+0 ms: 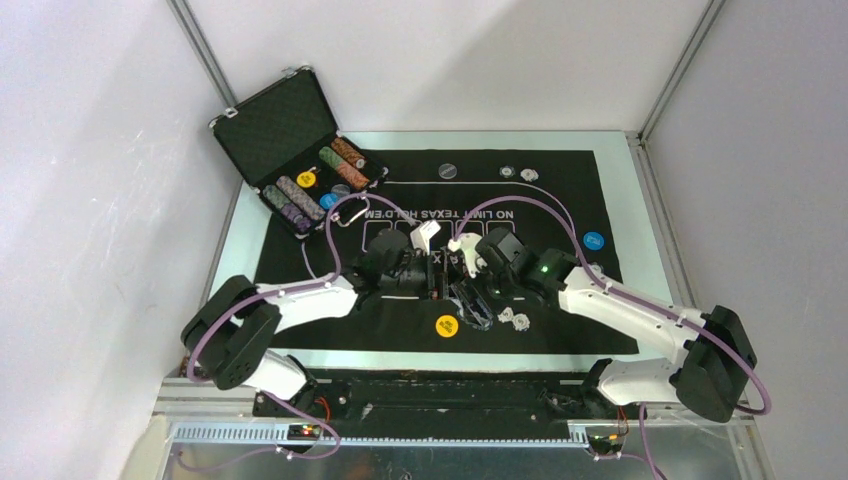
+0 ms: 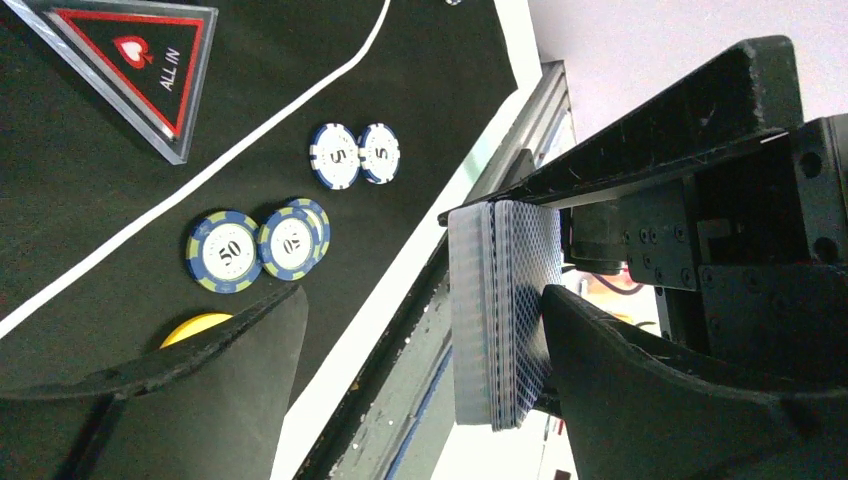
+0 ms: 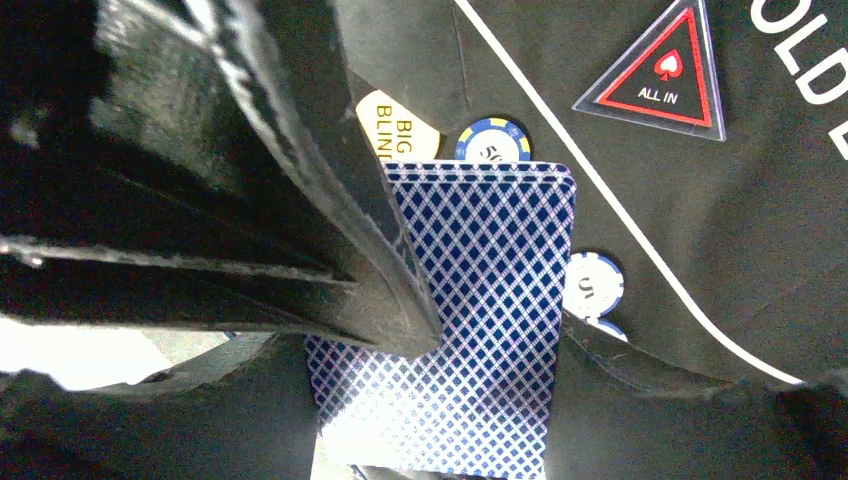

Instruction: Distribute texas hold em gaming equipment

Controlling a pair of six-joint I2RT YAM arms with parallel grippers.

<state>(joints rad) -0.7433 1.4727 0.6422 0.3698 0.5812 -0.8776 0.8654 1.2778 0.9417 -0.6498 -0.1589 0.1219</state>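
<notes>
Right hand (image 1: 452, 268) clamped on deck of blue-backed cards (image 2: 495, 310), pinching its opposite edges; deck stands on edge above near-centre of black mat (image 1: 560, 190). Left hand (image 2: 424, 300) apart, straddling the deck: one finger (image 2: 640, 390) at the patterned back, the other well clear. On mat below: ALL IN triangle marker (image 2: 135, 70), two 5 chips (image 2: 355, 155) touching, overlapping 50 chips (image 2: 225, 250), yellow BIG BLIND disc (image 3: 400, 130) nearest. Blue disc (image 1: 593, 241) at mat's right edge. Open case (image 1: 300, 150) far left, chip rows inside.

Chips (image 2: 223, 251) on mat (image 2: 90, 200), apparently beside marker (image 2: 140, 60)
</notes>
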